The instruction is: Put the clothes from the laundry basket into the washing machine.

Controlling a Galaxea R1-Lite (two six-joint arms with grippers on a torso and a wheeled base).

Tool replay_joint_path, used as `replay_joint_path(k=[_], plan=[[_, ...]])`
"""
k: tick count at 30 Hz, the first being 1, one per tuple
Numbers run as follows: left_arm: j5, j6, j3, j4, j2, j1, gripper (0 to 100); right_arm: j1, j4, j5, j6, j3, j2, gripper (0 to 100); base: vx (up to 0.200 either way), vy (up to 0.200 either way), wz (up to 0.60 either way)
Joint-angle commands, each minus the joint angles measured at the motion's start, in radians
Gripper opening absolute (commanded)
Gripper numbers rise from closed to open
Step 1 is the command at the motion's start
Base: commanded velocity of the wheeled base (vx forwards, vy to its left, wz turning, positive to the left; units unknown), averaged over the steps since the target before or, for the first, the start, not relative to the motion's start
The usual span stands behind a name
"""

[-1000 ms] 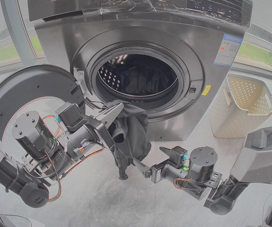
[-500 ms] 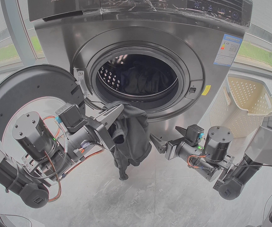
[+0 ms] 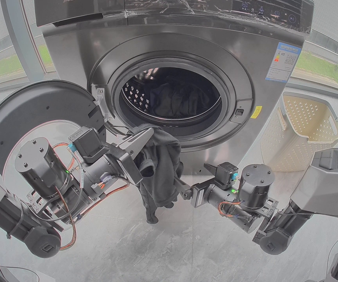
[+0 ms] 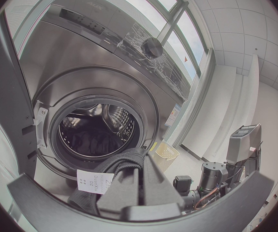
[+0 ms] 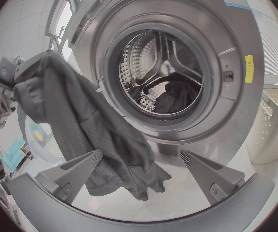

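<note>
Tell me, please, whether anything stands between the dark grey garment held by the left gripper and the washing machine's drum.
Nothing visible does. The dark grey fabric garment hangs from the left gripper before the round opening of the silver washing machine, and the round grey door stands swung wide aside.

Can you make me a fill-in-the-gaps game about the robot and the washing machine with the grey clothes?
1. The left gripper is ____ on the grey garment.
2. The right gripper, near the garment's hanging end, is ____.
3. The laundry basket stands to the robot's ____ of the washing machine.
4. Dark clothes already lie inside the machine's ____.
Missing words: shut, open, right, drum.
</note>
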Motion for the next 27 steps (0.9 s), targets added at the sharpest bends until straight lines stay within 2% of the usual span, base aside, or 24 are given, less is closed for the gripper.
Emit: replay_joint_path(k=[1,10,20,24,27], plan=[[0.001,-0.001,-0.003,-0.001,-0.001,0.002,0,0.041,-0.001,-0.004,0.001,0.008,0.010,100,0.000,0.000,0.00],[0.002,-0.002,-0.004,-0.001,0.001,0.003,0,0.100,-0.001,-0.007,0.004,0.030,0.013,100,0.000,0.000,0.00],[0.002,-0.001,-0.011,-0.001,0.001,0.003,0,0.125,0.001,-0.007,0.007,0.053,0.012,100,0.000,0.000,0.00],[0.002,-0.001,-0.006,-0.001,-0.001,0.002,0,0.108,0.005,-0.007,0.005,0.016,0.013,100,0.000,0.000,0.00],[0.001,-0.001,-0.001,-0.001,-0.001,0.000,0,0.054,0.011,-0.007,-0.002,-0.056,0.041,100,0.000,0.000,0.00]])
